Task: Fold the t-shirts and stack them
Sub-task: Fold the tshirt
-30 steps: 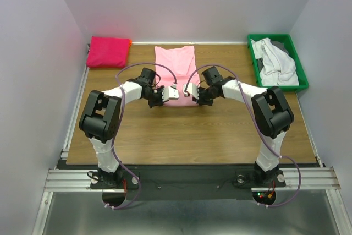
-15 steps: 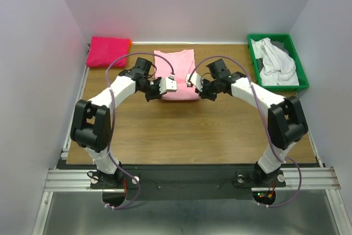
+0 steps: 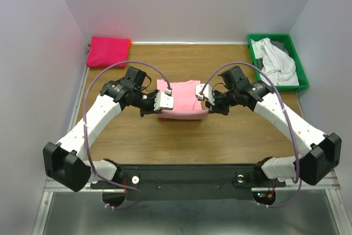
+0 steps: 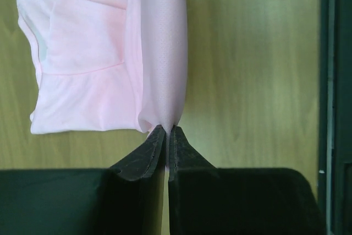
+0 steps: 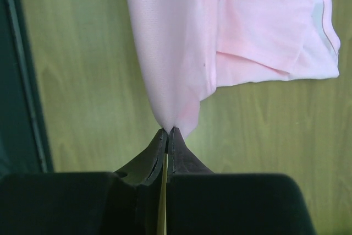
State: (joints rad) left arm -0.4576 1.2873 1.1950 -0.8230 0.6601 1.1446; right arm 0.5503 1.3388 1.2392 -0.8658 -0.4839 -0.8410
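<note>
The light pink t-shirt is lifted over the middle of the table, folded over itself, its lower part lying on the wood. My left gripper is shut on its left corner, cloth bunching up from the tips. My right gripper pinches the right corner, cloth rising from it. In the top view the left gripper and right gripper flank the shirt. A folded hot pink t-shirt with an orange edge lies at the far left corner. White and grey t-shirts lie crumpled in the bin.
A green bin stands at the far right corner of the wooden table. Grey walls close the table on three sides. A metal rail runs along the left edge.
Both grippers have lifted the near corners of the light pink shirt and drawn it toward the near edge, folding it over itself. Both arms have risen higher.
</note>
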